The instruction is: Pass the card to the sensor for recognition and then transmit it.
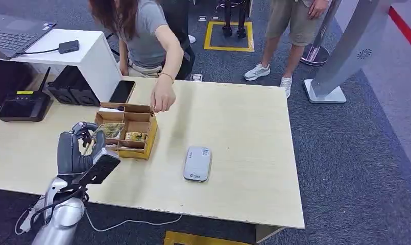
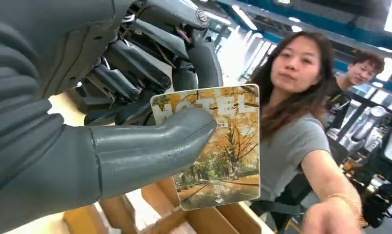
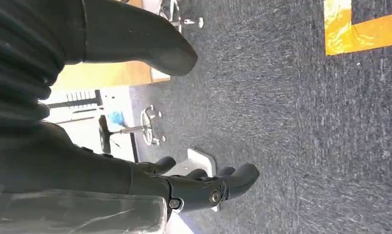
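My left hand (image 1: pixel 79 148) is raised over the table's near left part, just left of the cardboard box (image 1: pixel 143 145). It pinches a hotel card (image 2: pixel 218 146) with an autumn-tree picture between thumb (image 2: pixel 150 146) and fingers; in the head view the card (image 1: pixel 109 130) shows at the fingertips above the box. The grey sensor (image 1: pixel 197 163) lies flat on the table to the right of the box. My right hand (image 3: pixel 203 187) hangs over grey carpet, fingers loosely apart, holding nothing.
A person (image 1: pixel 147 35) leans over the far table edge with a hand (image 1: pixel 162 99) above the box's far rim. A phone (image 1: pixel 122 92) and a black device (image 1: pixel 24 104) lie at the back left. Another person (image 1: pixel 287 30) stands behind the table.
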Robot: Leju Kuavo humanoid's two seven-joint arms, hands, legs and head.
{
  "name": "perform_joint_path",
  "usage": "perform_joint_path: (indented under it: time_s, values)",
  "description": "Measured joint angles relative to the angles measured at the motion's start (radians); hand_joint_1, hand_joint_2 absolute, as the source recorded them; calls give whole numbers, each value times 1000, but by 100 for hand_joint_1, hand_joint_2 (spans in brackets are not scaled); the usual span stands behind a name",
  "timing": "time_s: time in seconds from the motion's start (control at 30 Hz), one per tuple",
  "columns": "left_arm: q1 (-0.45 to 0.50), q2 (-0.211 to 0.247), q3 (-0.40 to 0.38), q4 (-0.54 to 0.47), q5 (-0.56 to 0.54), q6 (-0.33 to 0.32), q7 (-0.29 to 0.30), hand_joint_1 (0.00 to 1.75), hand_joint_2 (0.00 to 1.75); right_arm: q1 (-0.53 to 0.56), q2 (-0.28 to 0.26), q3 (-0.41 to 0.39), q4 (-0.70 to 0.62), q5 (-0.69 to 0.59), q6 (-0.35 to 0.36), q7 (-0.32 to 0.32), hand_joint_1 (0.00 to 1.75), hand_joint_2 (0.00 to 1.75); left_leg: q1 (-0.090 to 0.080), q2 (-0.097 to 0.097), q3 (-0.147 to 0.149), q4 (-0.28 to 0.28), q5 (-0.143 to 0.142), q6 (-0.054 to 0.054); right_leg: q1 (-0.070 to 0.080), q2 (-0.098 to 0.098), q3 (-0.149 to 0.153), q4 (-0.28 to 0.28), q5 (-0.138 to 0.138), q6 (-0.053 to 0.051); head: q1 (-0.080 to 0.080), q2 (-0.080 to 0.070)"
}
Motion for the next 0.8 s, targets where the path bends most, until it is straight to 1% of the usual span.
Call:
perform_joint_path:
  time_s: [0.17,0.27,0.37,0.4,0.47,0.6,0.67,0.8]
  values:
    - [-54,-18,-71,43,-192,82,43,175,175,-2,-2,10,0,16,11,0,0,175,0,0,0,0,0,0,0,0,0,0,0,0,0,0]
    - [-101,-34,-130,94,-276,94,72,175,175,-4,-6,18,0,24,21,-1,0,175,0,-1,0,0,0,0,0,0,0,0,1,0,0,0]
    - [-145,-55,-187,148,-309,96,90,175,175,-7,-11,28,0,30,26,-4,0,175,0,0,0,0,0,0,0,0,0,0,1,0,1,0]
    - [-159,-62,-208,167,-317,89,95,175,175,-8,-13,31,0,32,26,-4,0,175,0,0,0,1,0,0,0,0,0,0,1,0,0,0]
    - [-188,-70,-244,197,-321,54,111,175,175,-9,-16,35,0,34,27,-6,0,175,0,0,0,1,0,0,0,0,0,0,1,0,0,0]
    - [-243,-72,-302,245,-334,-6,141,175,175,-11,-24,39,0,37,29,-10,0,175,0,0,0,1,0,0,0,0,0,0,1,0,1,0]
    - [-269,-72,-323,266,-346,-35,146,175,175,-11,-27,41,0,42,30,-10,0,175,0,0,0,1,0,0,0,0,0,0,1,0,0,0]
    - [-312,-72,-375,311,-386,-74,154,175,175,-11,-35,50,0,47,33,-8,0,175,0,0,0,1,0,0,0,0,0,0,1,0,0,0]
